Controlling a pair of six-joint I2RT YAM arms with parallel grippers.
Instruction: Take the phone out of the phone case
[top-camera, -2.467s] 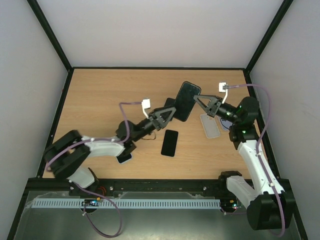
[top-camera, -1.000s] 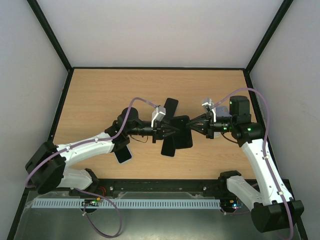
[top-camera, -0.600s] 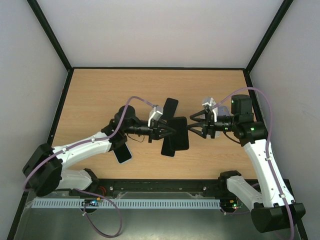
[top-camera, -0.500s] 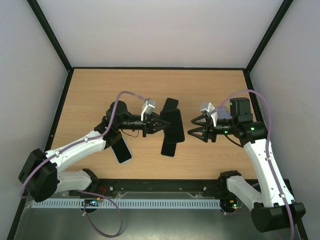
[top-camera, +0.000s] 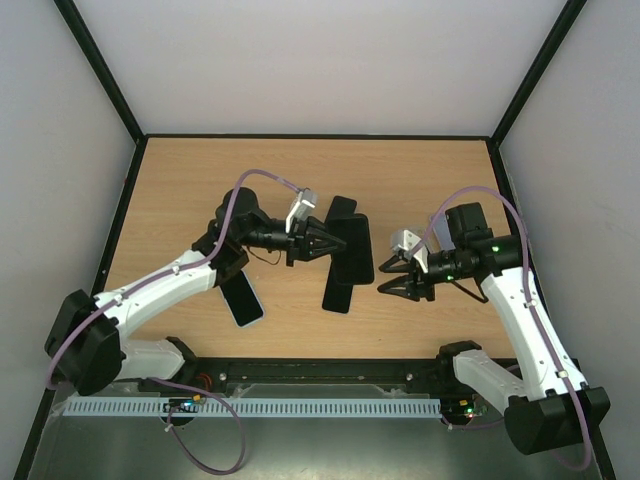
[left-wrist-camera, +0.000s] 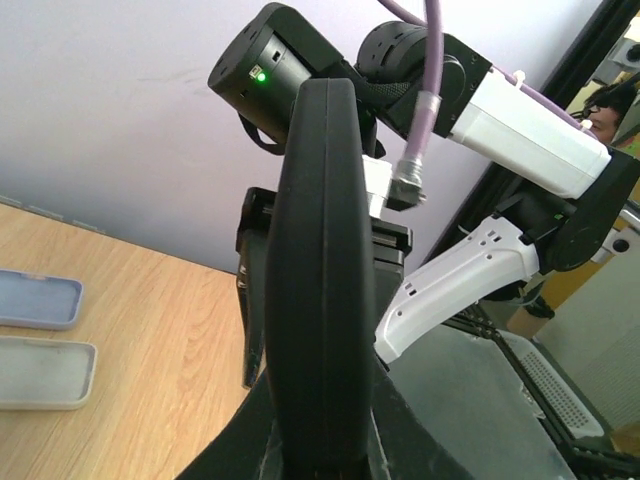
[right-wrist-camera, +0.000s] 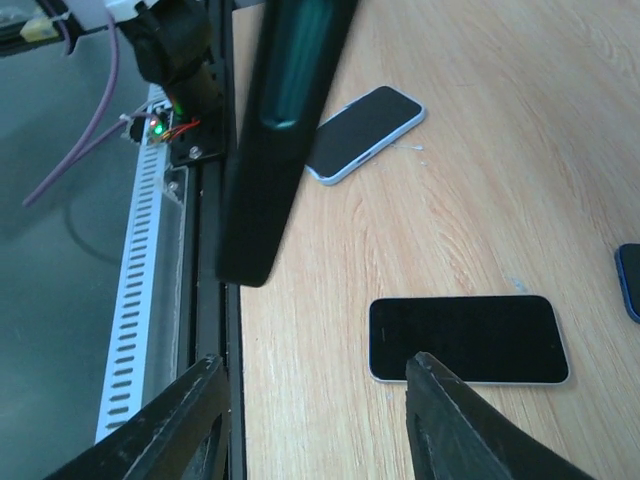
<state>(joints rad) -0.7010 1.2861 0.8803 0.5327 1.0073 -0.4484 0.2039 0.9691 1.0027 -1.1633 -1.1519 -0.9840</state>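
My left gripper (top-camera: 322, 243) is shut on the near end of a black phone case (top-camera: 352, 250) and holds it above the middle of the table. In the left wrist view the phone case (left-wrist-camera: 320, 270) stands edge-on between my fingers (left-wrist-camera: 250, 440), with a thin seam down its side. I cannot make out the phone apart from the case. My right gripper (top-camera: 386, 278) hangs open and empty to the right of the case, clear of it. The right wrist view shows the case (right-wrist-camera: 285, 130) up ahead and my open gripper (right-wrist-camera: 315, 362) at the edge of a black phone.
A bare black phone (top-camera: 338, 292) (right-wrist-camera: 465, 338) lies on the table below the held case. Another dark slab (top-camera: 343, 207) lies behind it. A light-blue-edged phone (top-camera: 243, 300) (right-wrist-camera: 362, 132) lies under my left arm. A lavender case (left-wrist-camera: 35, 300) and a pale case (left-wrist-camera: 45, 372) lie at the right.
My right gripper has let go of the black case, opened, and drawn back to the right and nearer. My left gripper keeps hold and has carried the case slightly left.
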